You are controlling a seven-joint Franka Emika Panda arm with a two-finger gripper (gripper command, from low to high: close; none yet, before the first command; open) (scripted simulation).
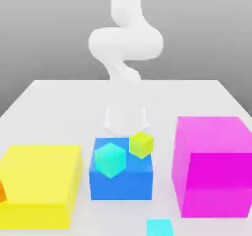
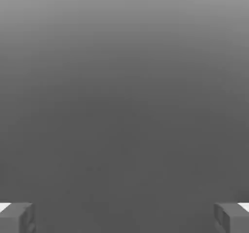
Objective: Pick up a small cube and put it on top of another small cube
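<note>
The small cyan cube (image 1: 160, 227) lies at the near edge of the table (image 1: 49, 97), cut off by the frame, untouched. The turquoise cube (image 1: 110, 159) sits on the blue block (image 1: 120, 181), just beside a yellow-green cube (image 1: 141, 144). A yellow block (image 1: 39, 186) and a magenta block (image 1: 214, 166) flank the blue one. The gripper (image 1: 126, 123) is up high, out of the exterior view, fingers (image 2: 17, 217) spread wide, holding nothing. The approach has apparently not begun; next, reach forward over the blocks and descend on the cyan cube. An orange object at the yellow block's side is barely visible.
</note>
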